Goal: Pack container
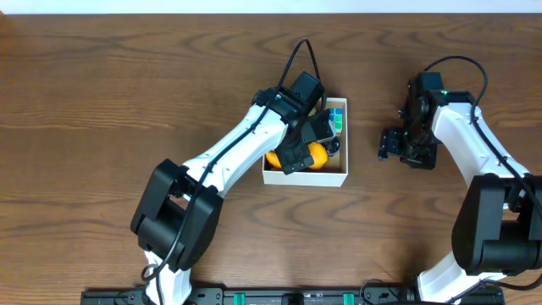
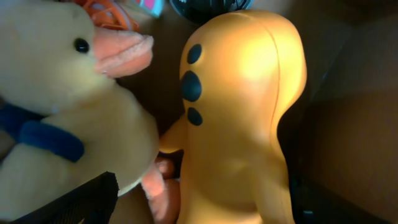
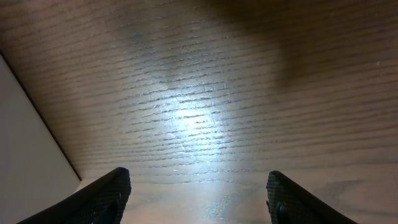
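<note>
The container (image 1: 305, 178), a shallow white-walled box with a brown inside, stands at the table's middle. My left gripper (image 1: 306, 149) reaches down into it. In the left wrist view its fingers (image 2: 205, 202) are spread around a smooth orange-yellow toy (image 2: 239, 124) with dark spots; the right finger is against the toy and the left finger stands apart from it. A yellow plush duck (image 2: 62, 124) with an orange beak and a blue bow lies beside the toy. My right gripper (image 1: 391, 144) is open and empty over bare wood (image 3: 199, 124), right of the container.
A colourful cube (image 1: 338, 119) sits in the container's far right corner. A dark round thing (image 2: 208, 6) and orange strands lie right of the toys. A white wall (image 3: 25, 149) shows at the left of the right wrist view.
</note>
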{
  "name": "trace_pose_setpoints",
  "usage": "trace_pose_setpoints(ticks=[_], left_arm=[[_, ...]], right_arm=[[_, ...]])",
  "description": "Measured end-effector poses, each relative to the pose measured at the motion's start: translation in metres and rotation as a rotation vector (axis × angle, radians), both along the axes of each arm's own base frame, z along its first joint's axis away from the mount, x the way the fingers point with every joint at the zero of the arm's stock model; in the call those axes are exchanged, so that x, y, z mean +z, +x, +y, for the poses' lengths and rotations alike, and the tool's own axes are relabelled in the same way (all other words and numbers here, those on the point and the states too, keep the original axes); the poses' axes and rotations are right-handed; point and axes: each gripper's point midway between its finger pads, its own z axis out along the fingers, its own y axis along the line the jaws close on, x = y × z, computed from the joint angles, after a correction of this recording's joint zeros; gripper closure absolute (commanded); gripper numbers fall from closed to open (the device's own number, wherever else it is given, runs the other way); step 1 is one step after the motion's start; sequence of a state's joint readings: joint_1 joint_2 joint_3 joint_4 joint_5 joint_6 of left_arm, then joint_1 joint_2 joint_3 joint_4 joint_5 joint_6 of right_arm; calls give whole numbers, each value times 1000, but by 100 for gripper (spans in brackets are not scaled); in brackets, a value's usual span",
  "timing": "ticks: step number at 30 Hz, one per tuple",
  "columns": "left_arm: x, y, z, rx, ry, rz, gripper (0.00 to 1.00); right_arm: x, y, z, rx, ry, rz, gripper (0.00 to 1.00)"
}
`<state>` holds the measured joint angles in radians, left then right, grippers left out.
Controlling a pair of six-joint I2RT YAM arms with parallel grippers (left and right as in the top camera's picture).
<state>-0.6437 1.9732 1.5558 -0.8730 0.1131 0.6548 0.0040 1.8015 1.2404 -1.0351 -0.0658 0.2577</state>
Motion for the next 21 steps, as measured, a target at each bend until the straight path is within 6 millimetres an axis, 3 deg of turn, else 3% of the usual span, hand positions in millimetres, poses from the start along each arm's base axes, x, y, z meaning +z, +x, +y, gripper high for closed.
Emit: trace_pose_setpoints(ticks=[5,10,13,15,19,21], left_arm=[[34,9,8,41,-2,-104,2],[109,20,28,211,-106,-254,2],[145,30,66,424,-171,-291,2],[156,37,103,602,-188,-291,2],[152,50,179,933,-174,-255,2],[152,59,206,1037,-183,-267,2]], right_arm=[[0,0,-1,0,-4,0,26],[0,0,-1,1,-8,0,27],[0,0,-2,1,-11,0,28],[0,0,-3,2,-17,-1,28],[6,9,-12,3,-70,-53,24],[19,22,-16,3,-94,-135,11]])
